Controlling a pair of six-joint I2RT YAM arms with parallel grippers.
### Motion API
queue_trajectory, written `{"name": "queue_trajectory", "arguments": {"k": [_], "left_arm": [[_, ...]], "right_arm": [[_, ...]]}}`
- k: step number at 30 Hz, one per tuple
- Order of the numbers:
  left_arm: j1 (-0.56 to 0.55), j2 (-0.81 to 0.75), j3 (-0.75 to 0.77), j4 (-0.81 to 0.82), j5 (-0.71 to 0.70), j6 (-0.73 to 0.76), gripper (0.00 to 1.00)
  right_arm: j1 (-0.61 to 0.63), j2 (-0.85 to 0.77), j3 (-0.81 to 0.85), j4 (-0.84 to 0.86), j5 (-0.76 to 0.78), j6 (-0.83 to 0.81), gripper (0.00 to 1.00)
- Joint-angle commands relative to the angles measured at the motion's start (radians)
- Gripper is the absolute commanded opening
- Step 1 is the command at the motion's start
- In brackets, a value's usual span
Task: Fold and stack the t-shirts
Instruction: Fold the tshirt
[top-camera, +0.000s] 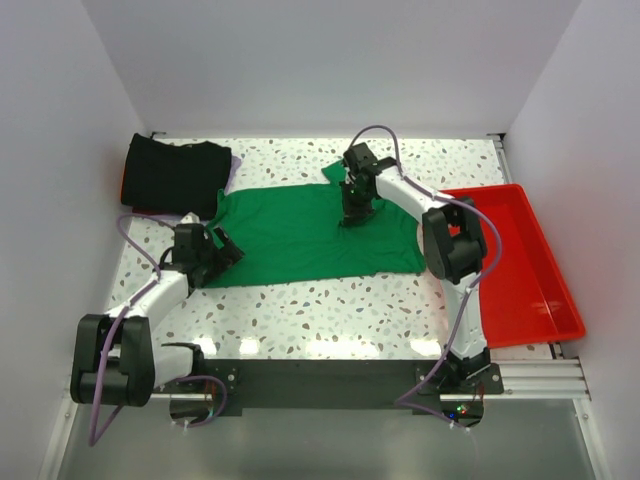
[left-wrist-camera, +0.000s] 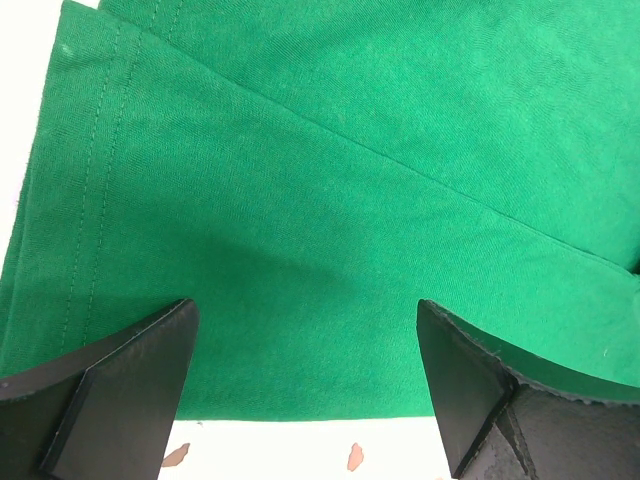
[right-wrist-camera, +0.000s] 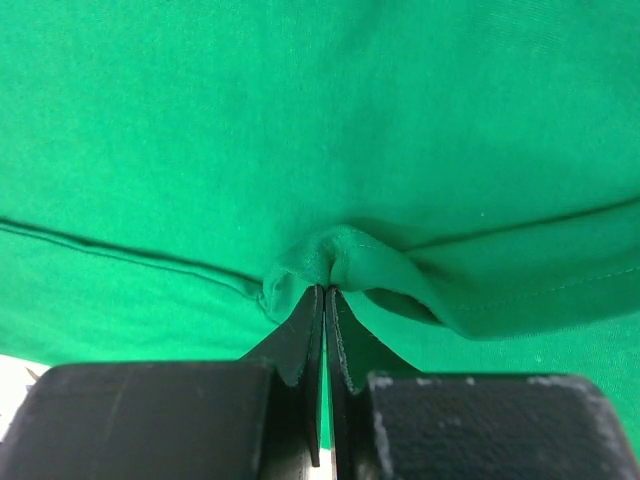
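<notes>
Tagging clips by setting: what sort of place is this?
Probably a lab test cell: plain white walls enclose a speckled table, left arm and right arm bolted at its near edge, red tray alongside.

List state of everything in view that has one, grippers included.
green t-shirt, laid out flat on the table.
black t-shirts, folded, piled at the far left corner.
red tray, no cloth visible in it.
left gripper, open, over the green t-shirt's edge.
right gripper, shut on a pinch of the green t-shirt.
</notes>
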Motion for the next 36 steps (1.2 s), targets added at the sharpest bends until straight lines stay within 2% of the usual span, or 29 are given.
{"name": "queue_trajectory", "arguments": {"k": [1, 5, 9, 13, 14, 17, 21, 25, 29, 36], "left_arm": [[-0.001, -0.019, -0.015, -0.046, -0.002, 0.014, 0.96], [-0.001, -0.020, -0.020, -0.049, -0.001, 0.016, 0.96], [-0.001, -0.025, -0.026, -0.049, 0.001, 0.016, 0.96], [-0.001, -0.026, -0.023, -0.049, -0.002, 0.019, 0.96], [-0.001, -0.028, -0.023, -0.050, -0.002, 0.022, 0.96], [-0.001, -0.026, -0.012, -0.062, -0.013, 0.031, 0.96], [-0.001, -0.051, 0.026, -0.092, -0.039, 0.039, 0.96], [-0.001, -0.085, 0.063, -0.099, -0.054, 0.045, 0.96], [-0.002, -0.054, 0.084, -0.075, -0.039, 0.047, 0.96], [-0.016, 0.021, 0.052, 0.000, 0.007, 0.010, 0.95]], "right_arm": [[0.010, 0.016, 0.072, -0.030, -0.003, -0.020, 0.02], [0.017, 0.036, 0.104, -0.031, -0.013, -0.020, 0.04], [0.023, 0.030, 0.113, -0.025, -0.039, -0.009, 0.15], [0.023, 0.009, 0.121, -0.002, -0.107, 0.003, 0.34], [0.023, 0.004, 0.128, -0.002, -0.119, 0.003, 0.42], [0.023, -0.031, 0.132, -0.014, -0.147, 0.004, 0.57], [0.022, -0.125, 0.064, -0.030, -0.103, -0.011, 0.66], [0.003, -0.259, -0.080, -0.028, -0.061, -0.019, 0.68], [-0.046, -0.347, -0.277, 0.022, -0.053, 0.006, 0.68], [-0.132, -0.428, -0.436, 0.045, -0.049, 0.004, 0.68]]}}
